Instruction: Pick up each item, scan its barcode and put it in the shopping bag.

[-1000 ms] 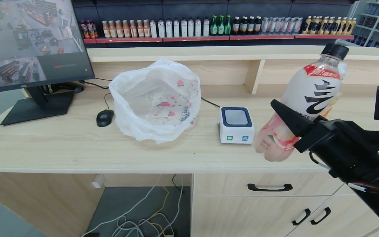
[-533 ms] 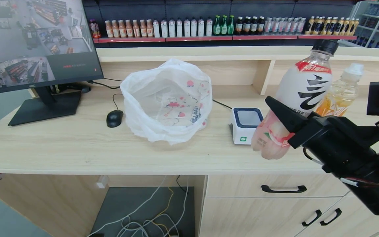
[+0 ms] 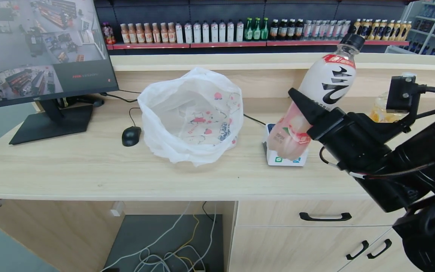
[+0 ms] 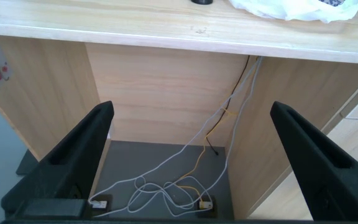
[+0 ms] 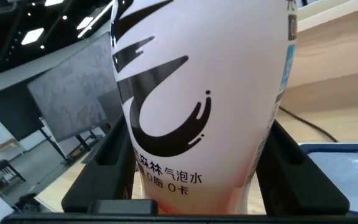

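Now the right claw (image 3: 301,115) grips the soda bottle (image 3: 325,85), neck slanting upper right, base just above the barcode scanner (image 3: 278,159) at centre-right; the shopping bag (image 3: 191,113) sits further left. The left claw (image 4: 191,162) gapes empty.

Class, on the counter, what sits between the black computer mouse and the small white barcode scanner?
The open white plastic shopping bag, seen in the head view.
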You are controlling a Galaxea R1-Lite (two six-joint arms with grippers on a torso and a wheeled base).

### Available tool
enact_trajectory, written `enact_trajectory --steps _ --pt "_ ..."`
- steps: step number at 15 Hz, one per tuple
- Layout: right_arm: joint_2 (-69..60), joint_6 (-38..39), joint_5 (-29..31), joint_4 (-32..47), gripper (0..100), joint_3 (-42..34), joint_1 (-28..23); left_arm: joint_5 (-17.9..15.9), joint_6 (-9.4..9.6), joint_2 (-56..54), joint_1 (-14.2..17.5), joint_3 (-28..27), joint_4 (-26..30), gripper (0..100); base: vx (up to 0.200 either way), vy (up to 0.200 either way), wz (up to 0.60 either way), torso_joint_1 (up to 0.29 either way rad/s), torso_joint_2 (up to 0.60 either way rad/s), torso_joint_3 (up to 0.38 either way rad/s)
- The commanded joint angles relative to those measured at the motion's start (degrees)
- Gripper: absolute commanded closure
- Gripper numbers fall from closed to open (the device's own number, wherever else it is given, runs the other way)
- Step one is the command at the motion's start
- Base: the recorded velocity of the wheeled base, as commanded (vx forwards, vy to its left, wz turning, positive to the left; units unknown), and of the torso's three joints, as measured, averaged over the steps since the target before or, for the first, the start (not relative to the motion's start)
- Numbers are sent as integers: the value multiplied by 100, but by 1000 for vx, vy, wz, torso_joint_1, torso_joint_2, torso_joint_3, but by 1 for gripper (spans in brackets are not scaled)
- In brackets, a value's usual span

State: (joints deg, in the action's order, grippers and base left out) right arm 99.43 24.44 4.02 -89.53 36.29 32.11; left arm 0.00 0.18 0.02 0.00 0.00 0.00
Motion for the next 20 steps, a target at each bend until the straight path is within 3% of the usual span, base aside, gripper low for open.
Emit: enact_trajectory --steps 1,8,13,20 --pt "226 298 64 6 100 247 41 0 -1 -2 -9 0 0 0 0 0 0 0 0 0" --pt "745 1168 64 120 100 976 41 0 -1 -2 -9 0 0 0 0 0 0 0 0 0" --pt "754 1634 64 964 100 1785 261 -9 -1 -2 0 0 0 0 0 0 0 0 0 0" --pt "780 2240 143 1095 100 1908 234 -9 -1 -2 0 0 0 0 0 0 0 0 0 0"
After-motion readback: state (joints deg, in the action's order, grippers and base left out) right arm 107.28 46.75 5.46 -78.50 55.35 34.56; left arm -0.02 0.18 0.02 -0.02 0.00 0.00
